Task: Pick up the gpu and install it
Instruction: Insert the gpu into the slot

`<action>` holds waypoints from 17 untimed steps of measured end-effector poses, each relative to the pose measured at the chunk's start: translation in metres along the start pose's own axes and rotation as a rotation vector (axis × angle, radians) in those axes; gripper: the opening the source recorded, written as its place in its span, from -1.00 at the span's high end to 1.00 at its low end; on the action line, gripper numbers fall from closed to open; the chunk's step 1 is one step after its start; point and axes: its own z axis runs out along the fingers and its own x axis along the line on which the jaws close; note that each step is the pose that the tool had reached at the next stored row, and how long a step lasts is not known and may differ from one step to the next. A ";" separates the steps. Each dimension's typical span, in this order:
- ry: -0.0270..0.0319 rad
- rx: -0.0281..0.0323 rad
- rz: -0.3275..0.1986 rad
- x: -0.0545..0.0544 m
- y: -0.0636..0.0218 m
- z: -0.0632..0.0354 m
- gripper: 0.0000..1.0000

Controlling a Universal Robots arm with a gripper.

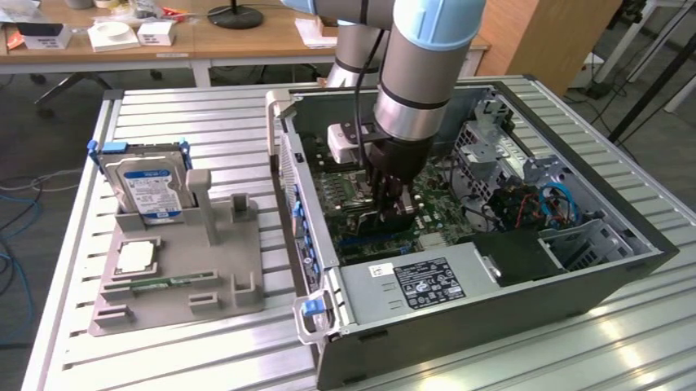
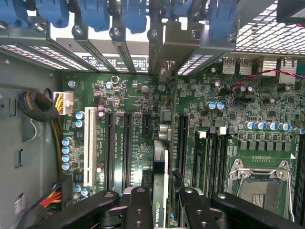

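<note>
The gpu [image 2: 160,164] is a thin black card seen edge-on in the wrist view, standing between my two black fingers [image 2: 138,210]. Its silvery end [image 2: 164,67] lies against the rear slot brackets of the open computer case [image 1: 326,326]. My gripper [image 2: 160,202] is shut on the card just above the green motherboard [image 2: 228,124], beside the long black expansion slots [image 2: 127,143]. In the exterior view my gripper [image 1: 392,213] reaches down into the case, with the dark gpu [image 1: 381,226] at its tip, low over the board.
A grey parts holder [image 1: 234,297] on the exterior view's left carries a blue-labelled hard drive [image 1: 150,189], a square chip [image 1: 134,257] and a narrow green memory stick [image 1: 163,283]. Inside the case sit the power supply [image 1: 429,281], drive cages [image 1: 484,138] and cable bundles [image 2: 38,107].
</note>
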 end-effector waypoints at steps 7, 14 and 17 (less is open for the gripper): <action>0.0001 0.0000 0.000 0.000 0.0000 -0.0001 0.47; 0.0001 -0.0001 0.000 0.000 0.0000 -0.0001 0.47; 0.0001 -0.0001 0.000 0.000 0.0000 -0.0001 0.47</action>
